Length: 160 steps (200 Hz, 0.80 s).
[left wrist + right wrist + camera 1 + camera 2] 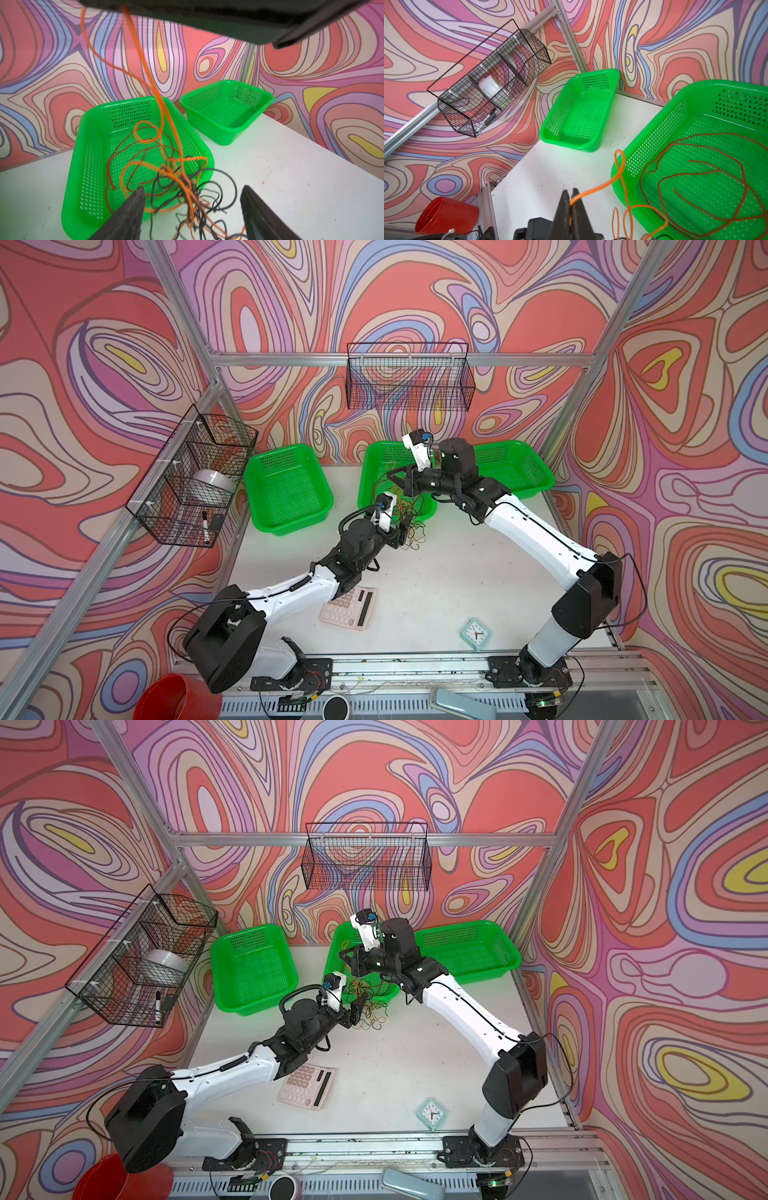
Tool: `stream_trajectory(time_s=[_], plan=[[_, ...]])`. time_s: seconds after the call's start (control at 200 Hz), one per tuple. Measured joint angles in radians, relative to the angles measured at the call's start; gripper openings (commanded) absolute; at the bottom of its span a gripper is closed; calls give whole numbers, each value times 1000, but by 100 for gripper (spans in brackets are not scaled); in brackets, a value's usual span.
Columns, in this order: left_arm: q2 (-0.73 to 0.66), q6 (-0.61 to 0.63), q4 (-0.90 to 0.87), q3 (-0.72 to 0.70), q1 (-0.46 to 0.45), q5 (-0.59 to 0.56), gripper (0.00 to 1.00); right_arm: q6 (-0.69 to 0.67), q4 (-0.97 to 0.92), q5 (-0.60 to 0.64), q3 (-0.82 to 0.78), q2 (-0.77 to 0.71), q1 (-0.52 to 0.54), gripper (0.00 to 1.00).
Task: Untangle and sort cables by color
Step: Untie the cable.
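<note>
**White table, sorting hardly begun**

White table [436, 593] nearest to me carries a calculator [349, 608] and a clock [476, 632], which are no part of the job. Further on, my left gripper [192, 190] has its jaws wide apart on both sides of the tangle [182, 176] and grips nothing. This tangle of orange and black cables hangs in the air in front of the near right corner of the middle basket [83, 128]. Inside the basket a red cable [745, 182] lies in loose loops. Over it, my right gripper [572, 197] is pinched tight on an orange cable [600, 187] that runs down into the knot. Left basket [289, 493] and right basket [515, 472] are empty. I judge that most of the work is left.
</note>
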Motion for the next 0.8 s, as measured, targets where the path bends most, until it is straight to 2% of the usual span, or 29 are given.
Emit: stream_trajectory(time_s=[0.21,0.35,0.566,0.801], plan=[[72,32,2,117,0,-40,62,26,-2,0,5,0,0,0],[109,32,24,130,1,-57,53,33,-12,7,32,0,-6,0],[171,10,71,32,1,-50,45,45,-7,-10,175,1,-26,0],[246,-40,86,-31,1,-18,42,68,14,-62,286,2,-68,0]])
